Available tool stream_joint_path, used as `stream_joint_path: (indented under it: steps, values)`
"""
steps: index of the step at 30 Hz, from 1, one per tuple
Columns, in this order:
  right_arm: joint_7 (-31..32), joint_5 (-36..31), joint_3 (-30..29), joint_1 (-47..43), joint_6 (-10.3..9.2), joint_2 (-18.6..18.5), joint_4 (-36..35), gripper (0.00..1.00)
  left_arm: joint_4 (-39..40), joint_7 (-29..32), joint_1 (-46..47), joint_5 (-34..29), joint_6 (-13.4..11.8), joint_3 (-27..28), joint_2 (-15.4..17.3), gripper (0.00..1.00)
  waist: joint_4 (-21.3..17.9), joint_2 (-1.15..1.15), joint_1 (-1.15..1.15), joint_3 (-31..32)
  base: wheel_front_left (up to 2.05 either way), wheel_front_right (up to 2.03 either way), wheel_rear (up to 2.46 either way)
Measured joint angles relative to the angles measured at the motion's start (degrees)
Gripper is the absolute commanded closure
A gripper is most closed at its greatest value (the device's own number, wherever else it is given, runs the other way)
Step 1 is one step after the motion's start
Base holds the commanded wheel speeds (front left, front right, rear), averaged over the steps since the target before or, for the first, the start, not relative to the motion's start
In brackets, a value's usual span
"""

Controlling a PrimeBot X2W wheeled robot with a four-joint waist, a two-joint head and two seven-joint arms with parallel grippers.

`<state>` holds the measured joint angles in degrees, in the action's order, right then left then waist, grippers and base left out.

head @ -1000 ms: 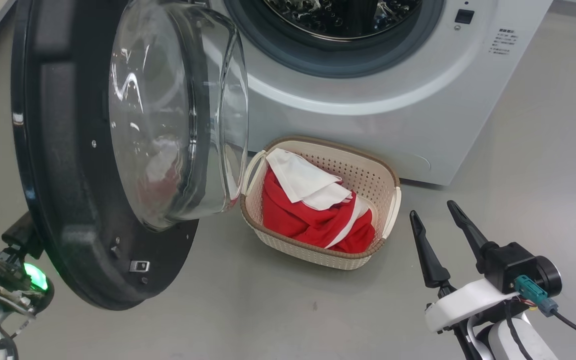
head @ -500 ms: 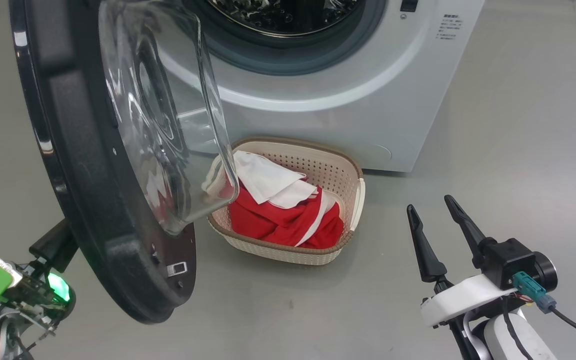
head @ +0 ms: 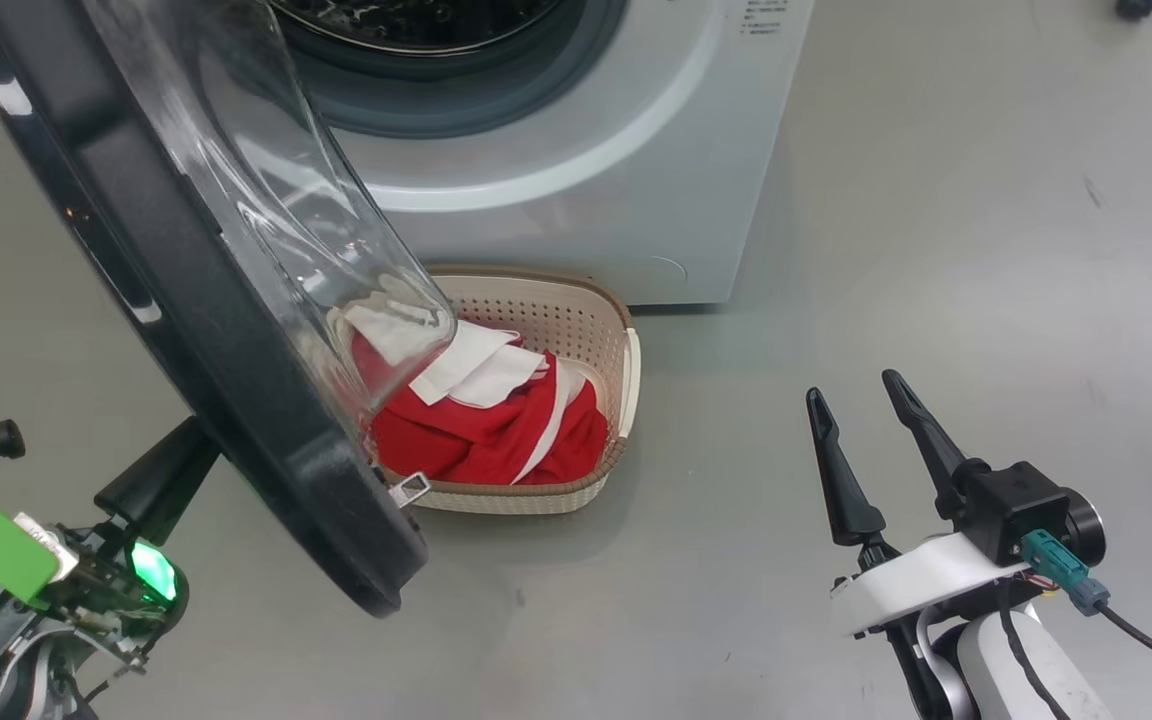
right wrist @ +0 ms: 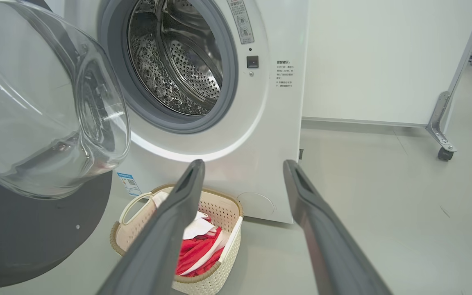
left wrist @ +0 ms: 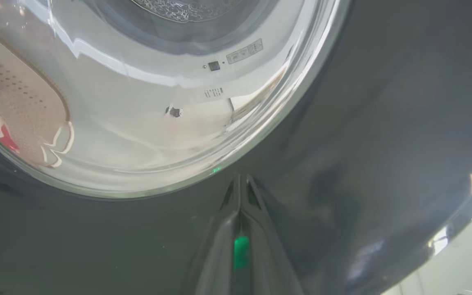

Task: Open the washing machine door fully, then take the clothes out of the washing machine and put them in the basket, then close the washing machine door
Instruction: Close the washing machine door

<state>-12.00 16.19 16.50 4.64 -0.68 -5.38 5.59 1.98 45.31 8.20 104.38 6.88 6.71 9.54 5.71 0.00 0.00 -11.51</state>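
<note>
Two closed left jaws against door (left wrist: pixel 367 147)

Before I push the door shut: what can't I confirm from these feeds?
washing machine drum: cut by the head view's top edge; in the right wrist view the gasket hides its near side, so emptiness is unconfirmed.
left pincer: whether its tips touch the washing machine door; head view, the door's rim hides them.
basket: left end behind the door's glass bowl, head view.
</note>
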Motion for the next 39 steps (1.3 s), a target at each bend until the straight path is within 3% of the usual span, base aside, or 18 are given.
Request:
stream_joint_path:
  steps: [23, 39]
  values:
    - [-1.5, 1.3, 0.7, 3.7, 0.01, 1.4, 0.4, 0.00, -2.2, -2.8, 10.3, -2.6, -0.1, -0.3, -0.7, 1.00, -12.5, 0.00, 0.00, -7.0, 0.00, 0.00, 0.00]
    - [-1.9, 1.5, 0.6, 6.4, 0.08, 1.8, 0.5, 0.00, -7.0, -7.2, 24.1, -7.0, -2.6, -1.3, -0.7, 1.00, -18.6, 0.00, 0.01, -13.5, 0.00, 0.00, 0.00]
